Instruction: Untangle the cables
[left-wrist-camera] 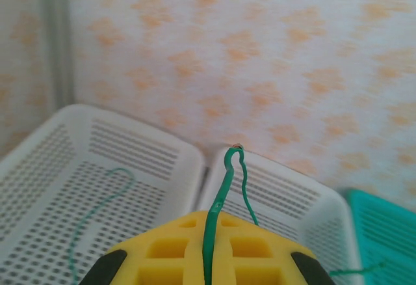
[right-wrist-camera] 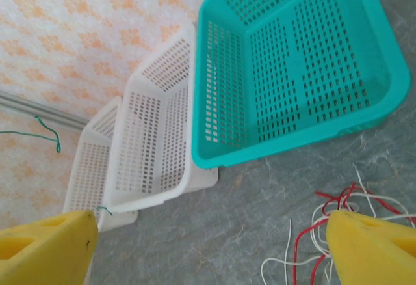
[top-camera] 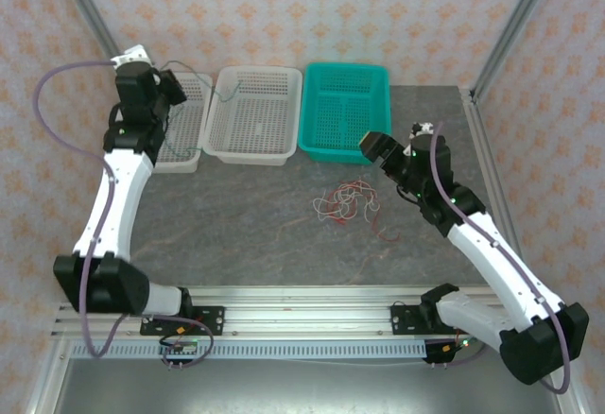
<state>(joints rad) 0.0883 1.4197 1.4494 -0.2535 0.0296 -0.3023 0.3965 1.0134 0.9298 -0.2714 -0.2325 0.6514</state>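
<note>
Left wrist view: the left tool (left-wrist-camera: 208,236) is closed on the green cable (left-wrist-camera: 224,181), which rises between the yellow fingers (left-wrist-camera: 162,252) and loops over at its top. The tool hangs above the seam between the left basket (left-wrist-camera: 39,161) and the middle basket (left-wrist-camera: 325,200). A green strand lies on the left basket's floor; I cannot tell whether it belongs to the same cable. From the top camera, the red cable (top-camera: 348,192) and white cable (top-camera: 326,208) lie knotted together on the surface (top-camera: 236,225), well apart from the green one and just in front of the teal basket (top-camera: 345,74). The right tool (top-camera: 376,146) hovers near that knot with its jaws spread wide and nothing between them. I judge the step in hand to be sorting out the freed green cable. The next move calls for centring the left tool over one white basket and then opening, so the floppy loose end falls inside and does not drape over a rim. After that, the right tool would need to drop onto a single red or white strand.
</note>
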